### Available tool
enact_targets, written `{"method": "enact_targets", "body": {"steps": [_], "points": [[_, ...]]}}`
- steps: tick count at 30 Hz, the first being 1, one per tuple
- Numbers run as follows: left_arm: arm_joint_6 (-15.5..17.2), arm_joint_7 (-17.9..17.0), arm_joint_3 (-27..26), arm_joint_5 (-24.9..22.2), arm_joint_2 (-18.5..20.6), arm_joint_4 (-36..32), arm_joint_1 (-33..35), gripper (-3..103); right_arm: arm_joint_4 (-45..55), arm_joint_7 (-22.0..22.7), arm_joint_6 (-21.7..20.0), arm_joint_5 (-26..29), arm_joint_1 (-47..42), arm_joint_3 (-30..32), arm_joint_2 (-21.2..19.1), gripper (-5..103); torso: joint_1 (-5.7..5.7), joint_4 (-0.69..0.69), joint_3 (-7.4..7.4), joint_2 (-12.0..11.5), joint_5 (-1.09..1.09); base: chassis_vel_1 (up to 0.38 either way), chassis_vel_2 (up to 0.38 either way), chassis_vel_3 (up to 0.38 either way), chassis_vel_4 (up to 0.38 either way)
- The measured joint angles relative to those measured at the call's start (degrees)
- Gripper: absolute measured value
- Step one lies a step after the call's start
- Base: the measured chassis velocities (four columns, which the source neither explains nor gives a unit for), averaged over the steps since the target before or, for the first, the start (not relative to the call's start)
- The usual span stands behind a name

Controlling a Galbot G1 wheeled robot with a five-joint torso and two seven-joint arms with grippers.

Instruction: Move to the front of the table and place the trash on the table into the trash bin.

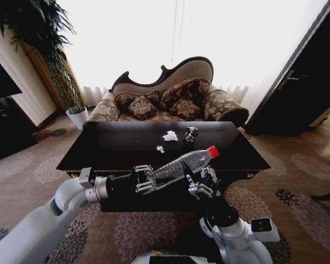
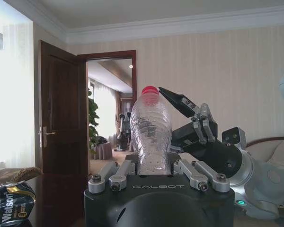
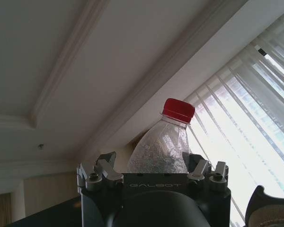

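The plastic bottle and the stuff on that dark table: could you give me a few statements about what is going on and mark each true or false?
1. The clear bottle with a red cap is lifted above the table. True.
2. Only one gripper is at the bottle. False: the left gripper is at its base end and the right gripper farther along, toward the cap.
3. The crushed can lies on the carpet. False: it sits on the tabletop, toward the sofa.
4. White paper scraps lie on the table near the can. True.
5. The bottle's cap is off. False: the red cap is on.
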Motion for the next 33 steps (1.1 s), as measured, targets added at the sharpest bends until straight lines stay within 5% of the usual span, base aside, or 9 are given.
{"method": "enact_targets", "body": {"steps": [10, 23, 33], "points": [[0.27, 0.16, 0.53, -0.11, -0.09, 0.23, -0.57, 29, -0.42, -0.79, 0.12, -0.81, 0.06, -0.73, 0.54, 46, 0.00, 0.00, 0.00, -0.01, 0.00, 0.000, 0.000, 0.000, 0.000], [0.75, 0.22, -1.13, -0.13, -0.46, -0.35, 0.58, 27, -0.24, -1.85, 0.47, -0.69, -0.32, -0.05, 0.54, 36, 0.00, 0.00, 0.00, 0.00, 0.00, 0.000, 0.000, 0.000, 0.000], [0.79, -0.19, -8.05, -1.49, -1.59, -1.99, 6.61, 64, -1.96, -2.00, 1.35, 0.02, 0.16, 1.82, -0.38, 24, 0.00, 0.00, 0.00, 0.00, 0.00, 0.000, 0.000, 0.000, 0.000]]}}
